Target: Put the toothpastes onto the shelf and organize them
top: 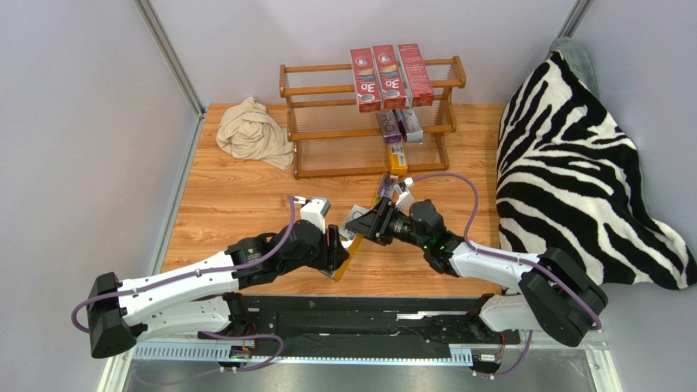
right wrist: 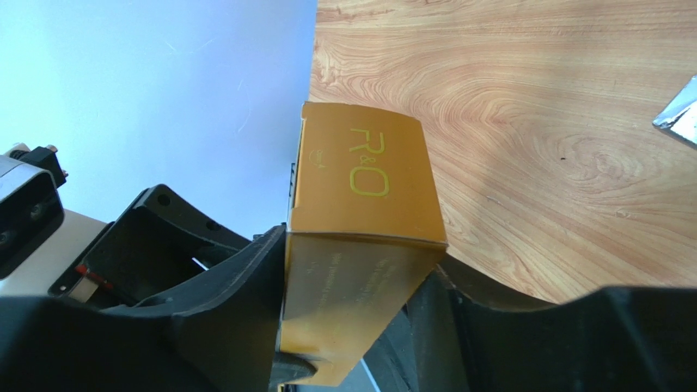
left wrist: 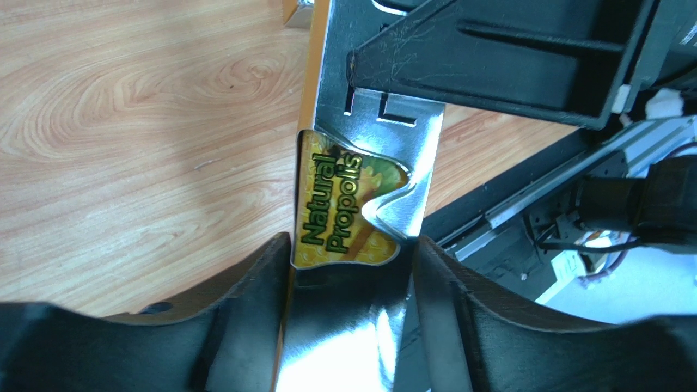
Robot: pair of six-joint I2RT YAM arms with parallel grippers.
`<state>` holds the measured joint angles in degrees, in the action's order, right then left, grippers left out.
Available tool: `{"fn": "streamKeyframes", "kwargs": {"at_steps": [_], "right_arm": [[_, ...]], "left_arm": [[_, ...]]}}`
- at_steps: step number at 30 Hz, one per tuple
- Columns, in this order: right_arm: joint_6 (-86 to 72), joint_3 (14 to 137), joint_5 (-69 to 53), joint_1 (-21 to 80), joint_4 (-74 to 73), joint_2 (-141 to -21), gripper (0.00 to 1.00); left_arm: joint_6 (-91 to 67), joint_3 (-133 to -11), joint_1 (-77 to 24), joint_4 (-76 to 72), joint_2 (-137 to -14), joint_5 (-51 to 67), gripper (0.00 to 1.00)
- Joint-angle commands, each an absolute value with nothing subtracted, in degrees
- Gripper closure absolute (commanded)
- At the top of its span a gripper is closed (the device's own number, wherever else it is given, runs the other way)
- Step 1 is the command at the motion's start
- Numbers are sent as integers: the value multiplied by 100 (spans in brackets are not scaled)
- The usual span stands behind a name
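Observation:
One orange and silver toothpaste carton (top: 347,263) marked "Natural Propolis" (left wrist: 339,204) is held over the table between both grippers. My left gripper (top: 338,247) is shut on one end (left wrist: 352,249). My right gripper (top: 368,222) is shut on the other end, whose orange flap reads "R&O" (right wrist: 364,175). The wooden shelf (top: 327,90) stands at the back. Three red "3D" cartons (top: 391,76) lie side by side on its top tier. Silver and purple "PRO" cartons (top: 398,126) lie on the middle tier. An orange carton (top: 397,157) sits on the lowest tier.
A beige cloth (top: 254,132) lies left of the shelf. A zebra-striped blanket (top: 581,171) covers the right side. A silver and purple carton end (top: 384,187) shows by the right wrist, and a silver corner (right wrist: 677,122) lies on the wood.

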<state>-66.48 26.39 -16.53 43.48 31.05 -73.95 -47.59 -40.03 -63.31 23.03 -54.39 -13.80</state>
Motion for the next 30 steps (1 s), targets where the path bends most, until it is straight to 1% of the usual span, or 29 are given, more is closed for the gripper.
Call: {"fn": "streamKeyframes", "kwargs": {"at_steps": [1,4,7,9,12,13,14,16,18,19,22,24,27,30], "right_arm": [[-6531,2646,-1574,4377,3236,-7190,47],[-6434,2558,-1529,4377,3191,-7032,50],[-6188,2566,-1599,4377,3129,-6926,51],[-5943,2619,-1687,4368,3068,-6873,51],[-5705,2689,-1924,4359,2988,-6742,52],[-5539,2707,-2055,4325,2953,-6637,52],[-5459,2724,-2135,4324,2944,-6584,52],[-5196,2829,-2389,4263,2796,-6434,52],[-5037,2909,-2627,4175,2742,-6346,52],[-4967,3005,-2924,4175,2760,-6294,52],[-4624,3294,-3556,4148,2646,-6249,52],[-4483,3427,-3831,4148,2646,-6258,52],[-4395,3603,-4157,4140,2610,-6319,53],[-4421,3700,-4368,4148,2645,-6398,53]], "left_arm": [[-4799,-4008,-6363,2205,-5230,-1766,32],[-4694,-4025,-6363,2285,-5116,-1881,26],[-4475,-4069,-6355,2241,-4984,-1890,20],[-4369,-4148,-6276,2250,-4948,-1846,17],[-4105,-4105,-5864,1961,-4948,-1084,17],[-4044,-4044,-5732,1612,-4922,-437,16],[-3947,-3878,-5452,1426,-4861,-144,17],[-3824,-3692,-5196,865,-4747,663,17],[-3604,-3385,-4844,485,-4527,1219,17],[-3560,-3288,-4738,118,-4465,1805,17],[-3358,-3111,-4448,-210,-4351,2651,18],[-3366,-3050,-4351,-359,-4403,3204,18],[-3533,-2936,-4333,-1166,-4570,3768,19],[-3752,-2848,-4333,-1659,-4789,4042,22]]}}
